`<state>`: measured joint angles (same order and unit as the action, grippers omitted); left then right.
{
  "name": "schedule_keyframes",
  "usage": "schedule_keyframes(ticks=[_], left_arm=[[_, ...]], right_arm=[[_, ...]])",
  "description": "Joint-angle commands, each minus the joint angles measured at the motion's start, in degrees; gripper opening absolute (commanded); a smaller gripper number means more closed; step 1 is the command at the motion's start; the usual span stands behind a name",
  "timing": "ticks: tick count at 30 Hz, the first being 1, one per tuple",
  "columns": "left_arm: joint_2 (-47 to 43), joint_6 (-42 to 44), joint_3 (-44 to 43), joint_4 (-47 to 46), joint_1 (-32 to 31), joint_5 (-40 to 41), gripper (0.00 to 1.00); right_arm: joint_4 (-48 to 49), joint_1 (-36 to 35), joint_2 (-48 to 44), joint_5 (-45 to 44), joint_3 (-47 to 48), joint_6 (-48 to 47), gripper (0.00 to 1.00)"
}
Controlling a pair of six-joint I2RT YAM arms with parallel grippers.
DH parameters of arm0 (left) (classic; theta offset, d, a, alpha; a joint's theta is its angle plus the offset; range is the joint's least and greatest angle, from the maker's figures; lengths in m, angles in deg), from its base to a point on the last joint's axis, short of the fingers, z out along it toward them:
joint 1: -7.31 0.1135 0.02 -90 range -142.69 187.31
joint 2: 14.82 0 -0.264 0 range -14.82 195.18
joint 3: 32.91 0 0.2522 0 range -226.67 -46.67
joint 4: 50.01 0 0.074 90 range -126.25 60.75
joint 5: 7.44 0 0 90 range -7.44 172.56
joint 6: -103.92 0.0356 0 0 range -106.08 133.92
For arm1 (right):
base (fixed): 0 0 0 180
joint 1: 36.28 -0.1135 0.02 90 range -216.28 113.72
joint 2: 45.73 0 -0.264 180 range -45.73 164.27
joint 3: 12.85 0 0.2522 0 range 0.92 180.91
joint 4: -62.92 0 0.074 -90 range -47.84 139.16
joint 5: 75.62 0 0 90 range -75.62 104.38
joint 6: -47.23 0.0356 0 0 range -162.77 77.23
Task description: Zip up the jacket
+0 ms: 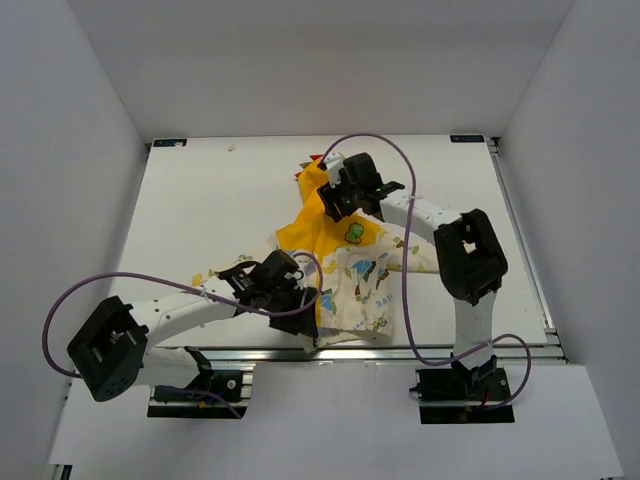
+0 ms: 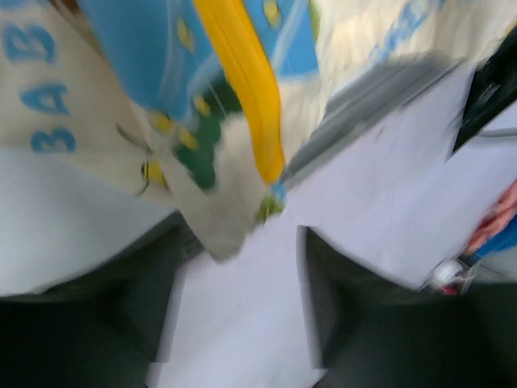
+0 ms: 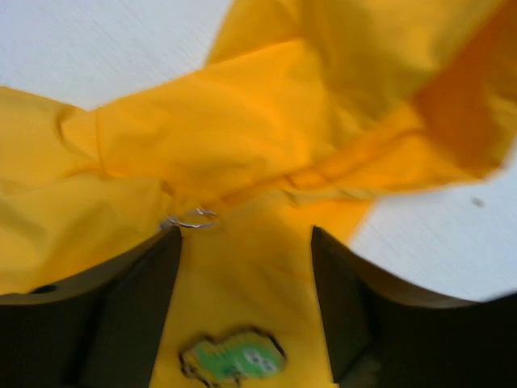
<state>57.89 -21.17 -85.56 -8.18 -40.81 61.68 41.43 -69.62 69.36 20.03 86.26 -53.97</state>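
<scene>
- We're judging this as the finishing step: the jacket (image 1: 352, 272) is lying mid-table, hood far, hem near, front prob. zipped up already.
- L gripper (image 1: 306, 298) is hovering at the near hem by the orange zipper strip (image 2: 242, 89) end, jaws apart, gripping nothing.
- R gripper (image 1: 333, 203) is sitting unclenched over the yellow yoke, w/ a small metal ring (image 3: 191, 219) beside one finger.
- Next we're needing to straighten the jacket; the slider is up at the neck.

Jacket (image 1: 365, 285) mid-table (image 1: 200, 200), left hand (image 1: 305, 300) at its near-left edge, right hand (image 1: 335, 200) over its far end.
</scene>
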Motion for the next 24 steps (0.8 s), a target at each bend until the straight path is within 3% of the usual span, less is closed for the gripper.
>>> schedule_keyframes(ticks=[1,2,3,5,10,16,23,24], left_arm=[[-1.42,-0.42,-3.46,7.25,-1.1,-1.8,0.8],[-2.21,-0.33,-4.6,7.78,-1.1,-0.31,0.95],[-3.09,-0.33,-6.61,9.44,-1.1,0.66,0.98],[-5.9,-0.5,-8.73,12.34,-1.1,4.51,0.98],[-8.2,-5.15,-12.87,19.82,-0.05,22.98,0.98],[-1.44,-12.71,-14.63,22.38,5.31,30.71,0.98],[11.74,-12.19,-19.35,11.39,9.18,31.6,0.98],[14.98,-11.85,-20.59,10.69,9.27,31.69,0.97]], right_arm=[[4.66,2.84,-10.55,-2.66,-2.36,1.27,0.75],[3.43,2.84,-12.06,-2.57,-3.15,2.66,0.85],[2.11,2.76,-13.73,-2.57,-3.95,3.55,0.89],[-2.19,2.84,-19.01,-2.66,-7.54,7.05,0.89],[-11.94,2.5,-32.01,0.85,-22.1,16.11,0.89],[-12.75,-1.01,-45.98,1.99,-38.48,25.43,0.89],[-10.12,-1.46,-47.24,1.48,-45.87,30.01,0.89],[-9.85,-1.46,-46.89,0.08,-46.57,29.92,0.85]])
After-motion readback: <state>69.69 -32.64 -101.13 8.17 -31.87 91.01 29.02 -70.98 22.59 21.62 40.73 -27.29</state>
